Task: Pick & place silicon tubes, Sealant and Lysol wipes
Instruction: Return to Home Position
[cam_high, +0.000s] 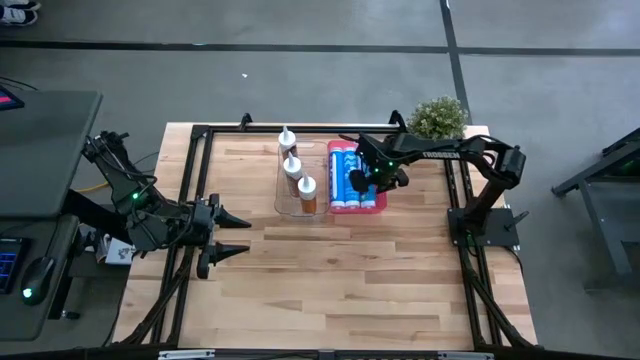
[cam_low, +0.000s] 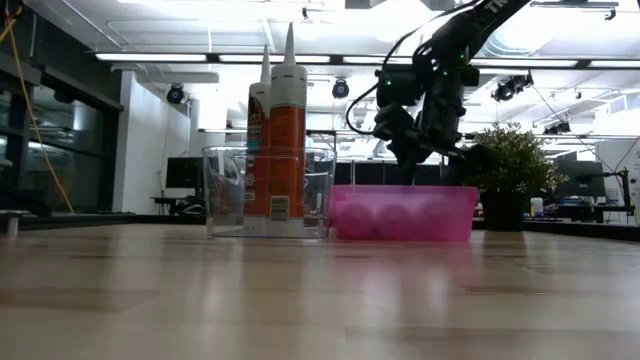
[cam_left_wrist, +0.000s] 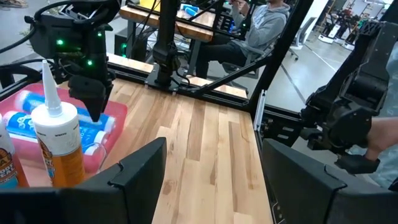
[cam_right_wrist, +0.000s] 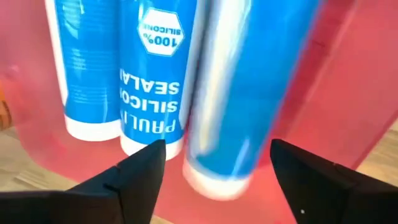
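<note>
A pink bin (cam_high: 377, 205) holds three blue silicone tubes (cam_high: 352, 180) lying side by side; they also show in the right wrist view (cam_right_wrist: 149, 68). My right gripper (cam_high: 366, 182) hangs open just above them, its fingers on either side of the blurred tube nearest the bin wall (cam_right_wrist: 233, 93), pointing down (cam_low: 412, 150). A clear container (cam_high: 283, 205) beside the bin holds three orange sealant tubes (cam_high: 293, 170) standing upright. My left gripper (cam_high: 228, 235) is open and empty at the table's left. No Lysol wipes show.
A potted plant (cam_high: 437, 118) stands at the far right corner. A black frame (cam_high: 200, 135) runs around the table's edges. Bare wood (cam_high: 340, 280) lies between the containers and the near edge. A person sits beyond the table in the left wrist view (cam_left_wrist: 264, 28).
</note>
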